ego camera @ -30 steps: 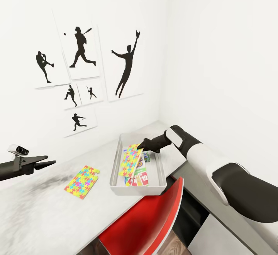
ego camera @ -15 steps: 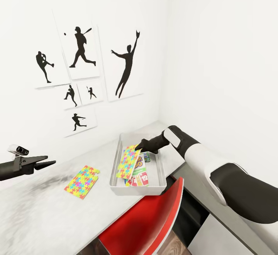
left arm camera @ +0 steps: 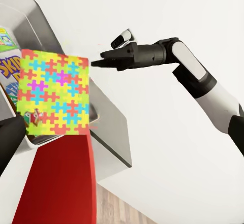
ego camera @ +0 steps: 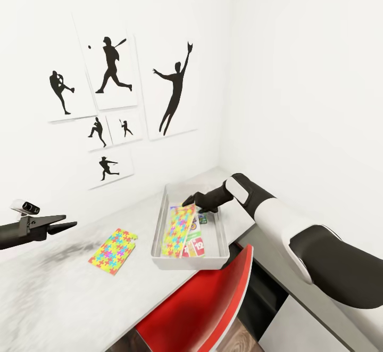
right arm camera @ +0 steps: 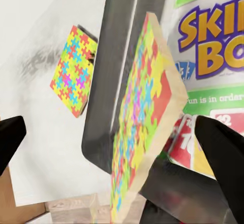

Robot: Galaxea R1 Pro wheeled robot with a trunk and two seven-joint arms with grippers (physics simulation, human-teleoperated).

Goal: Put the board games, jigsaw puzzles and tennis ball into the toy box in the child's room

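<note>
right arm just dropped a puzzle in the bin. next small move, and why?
Probably lift the right gripper clear of the toy box. Its jaws are open and apart from the jigsaw puzzle, which lies inside, tilted over the Skip-Bo box, so nothing is held. A second jigsaw puzzle remains on the table, nearer the left gripper.

Surface (ego camera: 64,299): long, pale grey-white, running along the white wall into the room corner, with a darker smudged patch toward its left part. Directly on it: one jigsaw puzzle (ego camera: 113,251), lying flat, and to its right, apart from it, the light grey toy box (ego camera: 159,219), standing near the front edge. The second puzzle (ego camera: 178,230) and the Skip-Bo box (ego camera: 196,243) sit in the toy box, not on the surface itself.
</note>
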